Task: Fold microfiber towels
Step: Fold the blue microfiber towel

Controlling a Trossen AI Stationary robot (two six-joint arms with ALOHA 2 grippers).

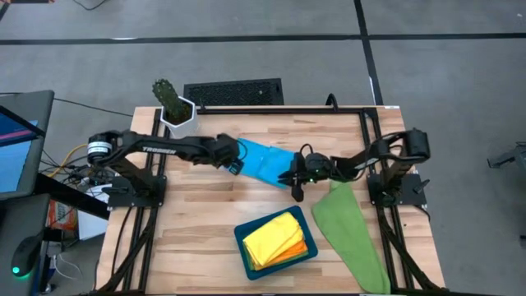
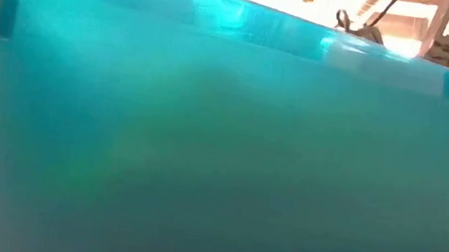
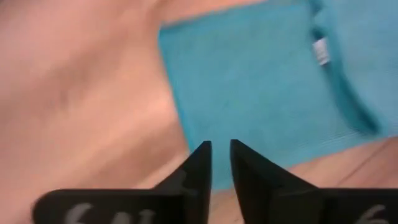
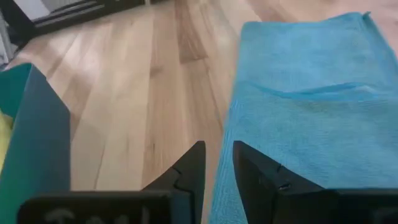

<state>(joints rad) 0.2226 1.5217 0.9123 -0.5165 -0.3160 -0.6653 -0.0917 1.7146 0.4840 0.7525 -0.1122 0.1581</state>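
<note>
A sky-blue towel (image 1: 267, 163) lies folded flat on the wooden table's middle; it also shows in the left wrist view (image 3: 261, 81) and the right wrist view (image 4: 311, 106). My left gripper (image 1: 237, 167) hovers at its left end, fingers (image 3: 221, 149) a narrow gap apart with nothing between them. My right gripper (image 1: 294, 179) is low at the towel's right end, its fingers (image 4: 217, 155) slightly apart over the towel's edge and holding nothing. A green towel (image 1: 349, 230) lies spread at the right. Yellow (image 1: 275, 237) and orange (image 1: 300, 249) towels lie folded in the tray.
The dark teal tray (image 1: 242, 238) stands at the table's near middle; its wall (image 2: 222, 143) fills the low view and shows beside my right gripper (image 4: 37, 137). A potted cactus (image 1: 175, 111) stands at the far left. Bare wood lies left of the tray.
</note>
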